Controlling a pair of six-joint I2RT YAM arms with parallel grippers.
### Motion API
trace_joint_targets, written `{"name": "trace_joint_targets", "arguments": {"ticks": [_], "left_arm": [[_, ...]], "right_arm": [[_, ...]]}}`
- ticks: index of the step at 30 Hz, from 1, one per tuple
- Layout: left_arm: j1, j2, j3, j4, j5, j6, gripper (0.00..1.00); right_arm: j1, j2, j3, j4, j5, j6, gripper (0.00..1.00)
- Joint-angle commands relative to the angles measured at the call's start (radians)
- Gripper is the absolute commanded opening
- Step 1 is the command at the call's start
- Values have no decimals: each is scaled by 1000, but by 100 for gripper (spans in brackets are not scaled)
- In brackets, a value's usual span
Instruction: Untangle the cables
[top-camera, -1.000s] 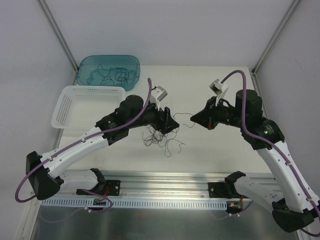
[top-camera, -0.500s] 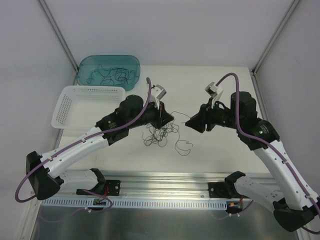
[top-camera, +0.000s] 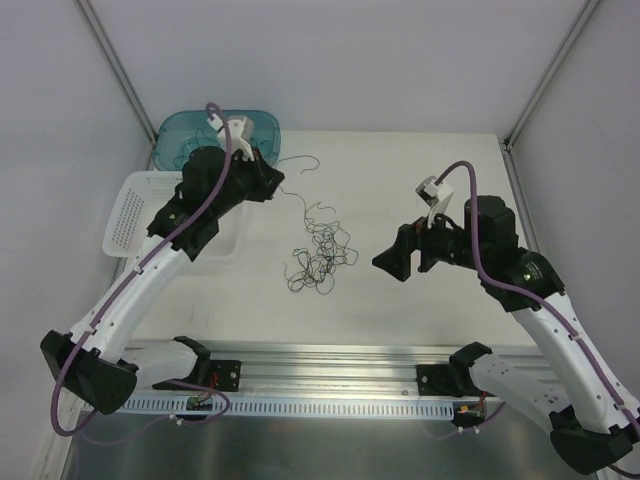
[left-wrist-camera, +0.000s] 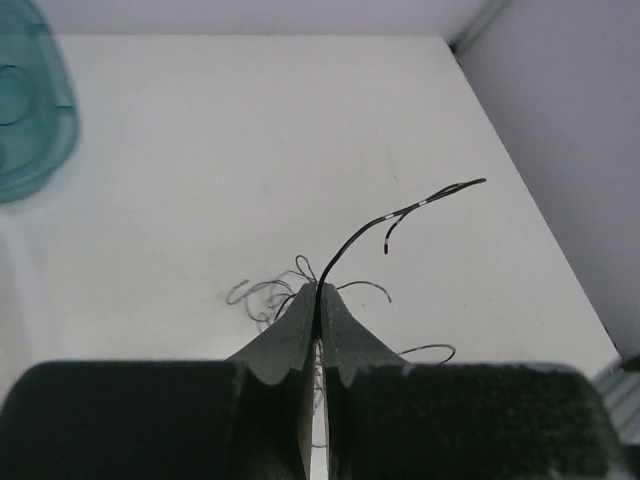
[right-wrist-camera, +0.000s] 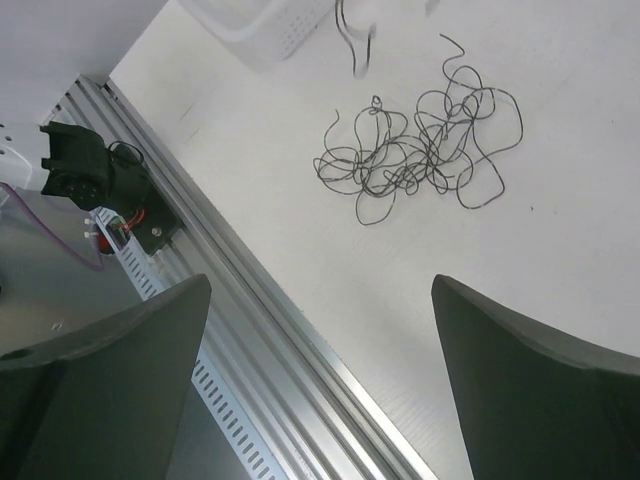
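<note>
A tangle of thin dark cables (top-camera: 320, 258) lies mid-table, and it also shows in the right wrist view (right-wrist-camera: 420, 150). My left gripper (top-camera: 274, 178) is raised at the back left beside the teal bin. It is shut on one cable (left-wrist-camera: 365, 232), which juts out past the fingertips with its free end in the air. Under the shut left gripper (left-wrist-camera: 320, 291) the tangle shows only as a blur. My right gripper (top-camera: 395, 262) hovers to the right of the tangle. In its wrist view the right gripper (right-wrist-camera: 320, 282) is open wide with nothing between the fingers.
The teal bin (top-camera: 176, 128) at the back left holds several more thin cables. A white mesh basket (top-camera: 140, 190) stands in front of it, partly under my left arm, and its corner shows in the right wrist view (right-wrist-camera: 290, 30). An aluminium rail (top-camera: 330, 360) runs along the near edge.
My left gripper shut on a cable and swung back-left toward the teal bin, drawing it out of the tangle. My right gripper opened and let go.
</note>
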Motion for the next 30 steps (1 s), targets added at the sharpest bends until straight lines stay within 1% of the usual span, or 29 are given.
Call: {"name": "trace_joint_targets", "arguments": {"ticks": [1, 2, 3, 6, 7, 9, 10, 12, 16, 17, 18, 19, 21, 22, 23, 24, 27, 30], "left_arm": [[150, -54, 35, -83, -20, -38, 0], [199, -58, 27, -95, -12, -49, 0], [284, -69, 12, -100, -9, -55, 0], [408, -75, -19, -123, -6, -72, 0], [488, -75, -25, -126, -3, -78, 0], [563, -75, -50, -130, 11, -87, 0], [621, -74, -59, -130, 11, -99, 0], [675, -68, -94, -132, 9, -109, 0], [778, -52, -163, -132, -41, -144, 0], [807, -46, -174, -132, -44, -146, 3], [820, -31, -188, -132, -41, -147, 12], [826, -22, -191, -132, -32, -146, 25], [827, -8, -197, -133, 41, -129, 68], [827, -6, -200, -133, 42, -129, 68], [827, -8, -205, -135, 83, -123, 83], [824, -9, -211, -136, 109, -115, 87], [811, -40, -234, -141, 169, -109, 95], [733, -86, -263, -146, 184, -95, 96]], "right_arm": [[8, -16, -21, -13, 30, -20, 97], [8, -16, -26, -11, 28, -20, 97], [6, -16, -32, -8, 28, -20, 97], [8, -9, -35, -5, 25, -19, 97], [5, -5, -36, -5, 24, -19, 97], [8, -2, -38, -2, 24, -20, 97], [6, 3, -41, -2, 24, -22, 97], [8, 6, -44, 1, 25, -22, 97], [6, 18, -56, 8, 24, -20, 97], [6, 24, -62, 12, 22, -20, 97], [8, 27, -66, 13, 22, -20, 97], [8, 32, -69, 18, 23, -20, 97], [8, 46, -78, 22, 36, -17, 97], [8, 52, -81, 22, 45, -17, 97], [6, 58, -82, 21, 75, -5, 97], [6, 79, -81, 19, 91, 4, 97], [9, 119, -87, 25, 144, 42, 98], [14, 185, -101, 45, 172, 85, 99]]}}
